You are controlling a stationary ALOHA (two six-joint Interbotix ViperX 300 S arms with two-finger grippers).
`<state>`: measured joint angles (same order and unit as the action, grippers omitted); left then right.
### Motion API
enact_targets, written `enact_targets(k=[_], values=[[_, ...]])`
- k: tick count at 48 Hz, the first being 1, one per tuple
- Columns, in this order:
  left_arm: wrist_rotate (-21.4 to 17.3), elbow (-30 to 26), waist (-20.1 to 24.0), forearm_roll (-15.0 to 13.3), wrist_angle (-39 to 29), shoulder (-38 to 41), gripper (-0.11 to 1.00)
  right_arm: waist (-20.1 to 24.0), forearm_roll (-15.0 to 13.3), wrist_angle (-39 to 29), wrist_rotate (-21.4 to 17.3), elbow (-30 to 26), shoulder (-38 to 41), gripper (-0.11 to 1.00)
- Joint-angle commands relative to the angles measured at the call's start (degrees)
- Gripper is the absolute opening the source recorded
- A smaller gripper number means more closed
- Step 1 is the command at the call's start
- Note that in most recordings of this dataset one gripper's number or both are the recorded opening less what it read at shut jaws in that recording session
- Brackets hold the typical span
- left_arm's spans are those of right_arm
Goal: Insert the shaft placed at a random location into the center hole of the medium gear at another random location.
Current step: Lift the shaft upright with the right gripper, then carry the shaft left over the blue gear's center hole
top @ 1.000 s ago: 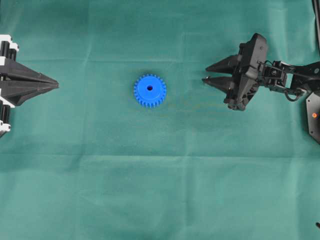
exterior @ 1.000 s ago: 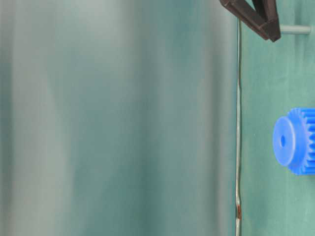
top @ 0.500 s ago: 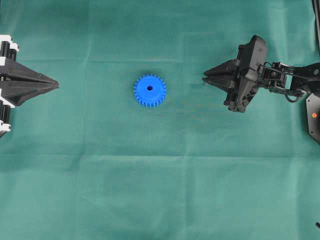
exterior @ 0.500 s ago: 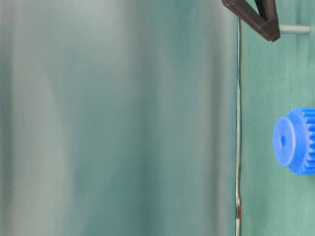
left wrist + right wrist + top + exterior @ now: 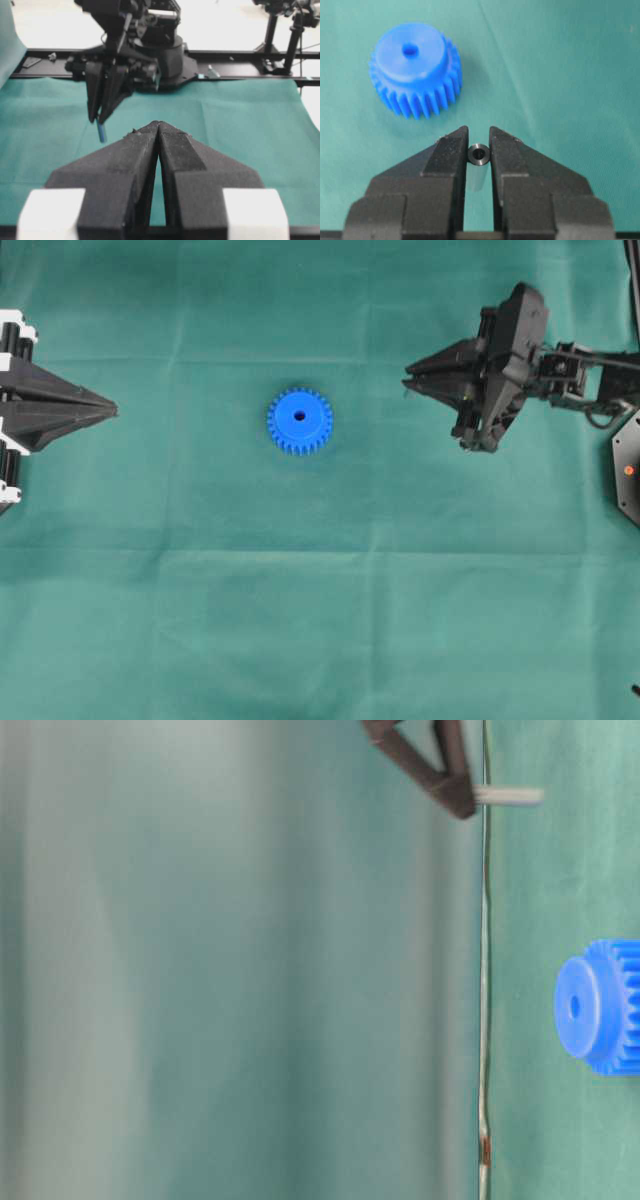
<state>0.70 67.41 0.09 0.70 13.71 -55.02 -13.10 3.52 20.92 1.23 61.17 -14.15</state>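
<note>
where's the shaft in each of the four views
Overhead: not discernible; it would be at the right gripper, upper right.
Table-level: the shaft sticks out sideways from the dark fingers near the top.
Left wrist: short pin hanging below the far gripper's tips, upper left.
Right wrist: end-on ring pinched between the fingers, lower centre.
Shared landmark: the blue gear, absent only from the left wrist view.

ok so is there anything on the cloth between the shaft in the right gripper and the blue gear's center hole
Nothing visible. The right gripper holds the shaft clear of the green cloth, and only bare cloth lies between it and the medium gear. The center hole faces up, uncovered. The left gripper sits far off.
</note>
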Motion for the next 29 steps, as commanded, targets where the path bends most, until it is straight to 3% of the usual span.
enact_targets(k=[1,29], values=[[0.1,-1.2,0.0,0.1,0.2,0.4,0.0,0.1,-0.5,-2.5,0.8,-2.0,-2.9,0.14],[0.1,-1.1,0.0,0.2,0.2,0.4,0.0,0.3,-0.8,-4.0,0.6,-3.7,-2.6,0.14]])
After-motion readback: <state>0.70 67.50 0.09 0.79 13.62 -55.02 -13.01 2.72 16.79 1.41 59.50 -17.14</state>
